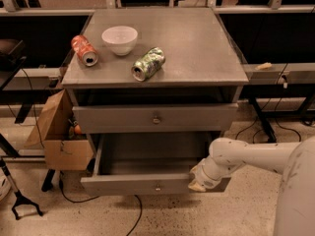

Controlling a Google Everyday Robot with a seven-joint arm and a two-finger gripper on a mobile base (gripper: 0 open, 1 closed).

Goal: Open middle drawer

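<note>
Entry: the middle drawer (123,185) stands pulled well out from the cabinet (157,84), with its flat front and small round knob (157,186) facing you. Your tool (199,182) sits against the right end of that front panel, at the cabinet's lower right. You cannot tell whether it is apart or together. On the cabinet's top surface (197,38) are a white bowl (119,38), a red can (84,50) and a green can (148,64), both cans lying on their sides. A cardboard box (59,132) stands left of the cabinet.
</note>
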